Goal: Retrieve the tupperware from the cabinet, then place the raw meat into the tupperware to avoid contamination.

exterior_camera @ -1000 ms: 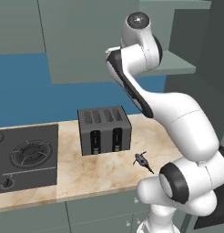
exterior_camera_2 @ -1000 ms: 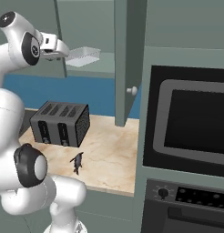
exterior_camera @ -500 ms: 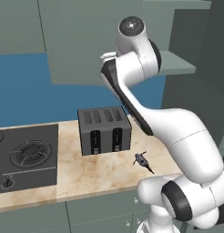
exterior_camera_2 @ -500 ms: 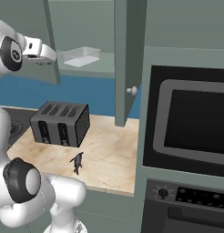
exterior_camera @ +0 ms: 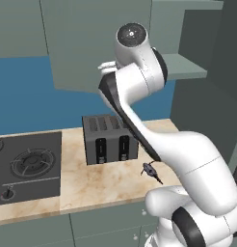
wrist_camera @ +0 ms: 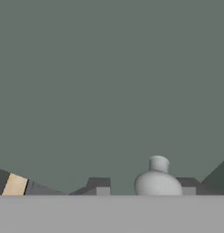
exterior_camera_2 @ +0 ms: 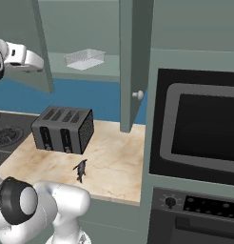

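Observation:
The cabinet [exterior_camera_2: 85, 28] stands with both doors swung out, and the clear tupperware [exterior_camera_2: 84, 58] sits on its shelf [exterior_camera_2: 97, 71]. My gripper [wrist_camera: 143, 186] is at the left door [exterior_camera_2: 43, 52]. In the hand view its pale knob [wrist_camera: 157, 179] stands between my fingertips [wrist_camera: 99, 185], with a gap on the left side, so the jaws are open. My hand [exterior_camera_2: 24, 56] is well left of the tupperware. The raw meat [exterior_camera: 150, 170] [exterior_camera_2: 81, 169] lies on the counter [exterior_camera_2: 114, 157] in front of the toaster.
A dark four-slot toaster [exterior_camera: 111, 139] stands mid-counter, with a stove top [exterior_camera: 26, 164] to its left. The right cabinet door [exterior_camera_2: 134, 57] with its knob [exterior_camera_2: 137, 95] hangs over the counter. A built-in oven [exterior_camera_2: 199, 128] fills the right side.
My hand has swung left with the left door, which now stands wider. The jaws have spread apart around the knob. The tupperware has not moved.

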Robot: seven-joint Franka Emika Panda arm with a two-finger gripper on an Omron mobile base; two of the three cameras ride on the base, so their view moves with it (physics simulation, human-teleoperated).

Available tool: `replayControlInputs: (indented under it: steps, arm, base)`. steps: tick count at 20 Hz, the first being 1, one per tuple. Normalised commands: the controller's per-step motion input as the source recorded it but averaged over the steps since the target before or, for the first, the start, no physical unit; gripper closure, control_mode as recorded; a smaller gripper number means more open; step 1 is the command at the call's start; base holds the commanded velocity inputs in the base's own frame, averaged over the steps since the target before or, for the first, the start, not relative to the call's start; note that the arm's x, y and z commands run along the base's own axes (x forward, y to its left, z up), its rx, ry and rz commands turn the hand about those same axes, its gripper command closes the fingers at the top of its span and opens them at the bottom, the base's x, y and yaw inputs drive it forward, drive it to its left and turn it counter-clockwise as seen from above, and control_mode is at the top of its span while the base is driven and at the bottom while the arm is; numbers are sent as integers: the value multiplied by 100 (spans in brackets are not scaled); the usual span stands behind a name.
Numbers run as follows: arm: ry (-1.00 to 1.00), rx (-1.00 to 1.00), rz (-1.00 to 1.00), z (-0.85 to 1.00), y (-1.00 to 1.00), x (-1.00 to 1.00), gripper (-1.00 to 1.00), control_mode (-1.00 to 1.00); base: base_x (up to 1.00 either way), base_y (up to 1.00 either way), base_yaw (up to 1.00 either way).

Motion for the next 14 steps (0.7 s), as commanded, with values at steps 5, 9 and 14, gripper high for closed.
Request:
replayControlInputs:
  steps: [5,9,14]
  arm:
    - [-7,-8,6,0,92,-48,100,-100]
    - [1,-7,1,-1,83,0,100,-100]
    - [0,-12,-3,-2,100,0,100,-100]
  base:
    - [0,0,0]
    - [0,0,0]
    - [0,0,0]
